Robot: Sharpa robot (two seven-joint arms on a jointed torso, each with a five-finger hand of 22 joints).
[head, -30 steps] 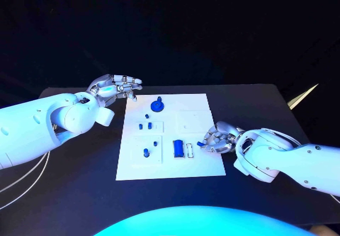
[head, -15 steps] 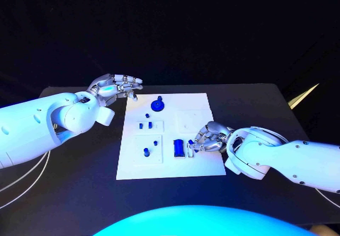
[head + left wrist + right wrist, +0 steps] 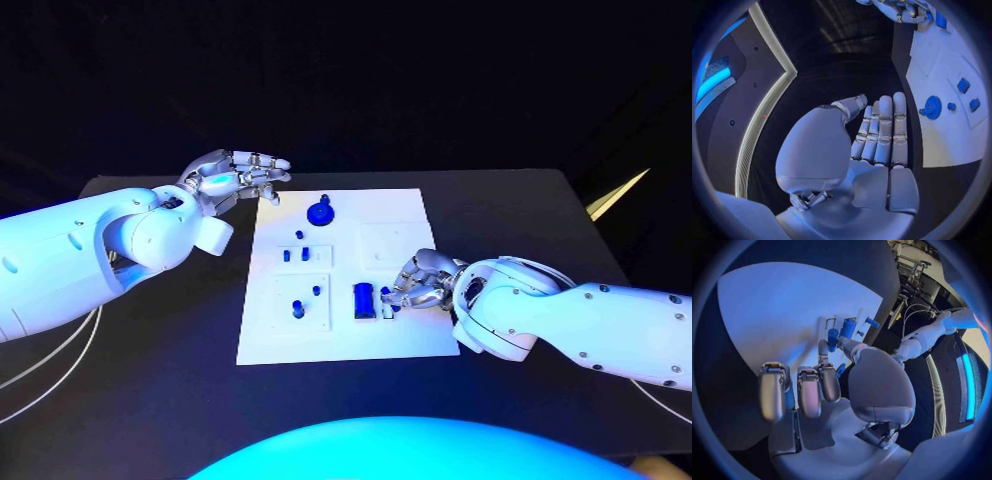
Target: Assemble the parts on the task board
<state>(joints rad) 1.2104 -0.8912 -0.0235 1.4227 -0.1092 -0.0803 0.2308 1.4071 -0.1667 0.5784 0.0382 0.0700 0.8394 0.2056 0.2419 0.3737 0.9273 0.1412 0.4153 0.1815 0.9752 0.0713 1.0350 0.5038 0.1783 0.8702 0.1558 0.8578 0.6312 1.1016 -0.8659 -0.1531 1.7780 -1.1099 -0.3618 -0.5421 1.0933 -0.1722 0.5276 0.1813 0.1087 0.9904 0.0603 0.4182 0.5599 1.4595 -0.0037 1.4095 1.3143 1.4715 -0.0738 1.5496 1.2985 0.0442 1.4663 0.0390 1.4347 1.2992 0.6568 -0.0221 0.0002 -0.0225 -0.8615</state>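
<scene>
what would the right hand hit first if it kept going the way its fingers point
Probably the blue rectangular part on the task board. The right hand points toward the board's middle, fingertips already at the small piece beside that part; whether they touch it is unclear.

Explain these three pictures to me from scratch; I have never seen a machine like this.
This is a two-armed robot at a black table. One picture looks down from its head; the two round ones come from cameras behind each wrist. In the middle lies a white task board carrying small blue parts, such as a round knobbed piece and a blue block. The left hand hovers beside the board's far corner, fingers apart, holding nothing. The right hand reaches down at the blue block; its fingertips are by the parts there, but whether it grips one is unclear.
</scene>
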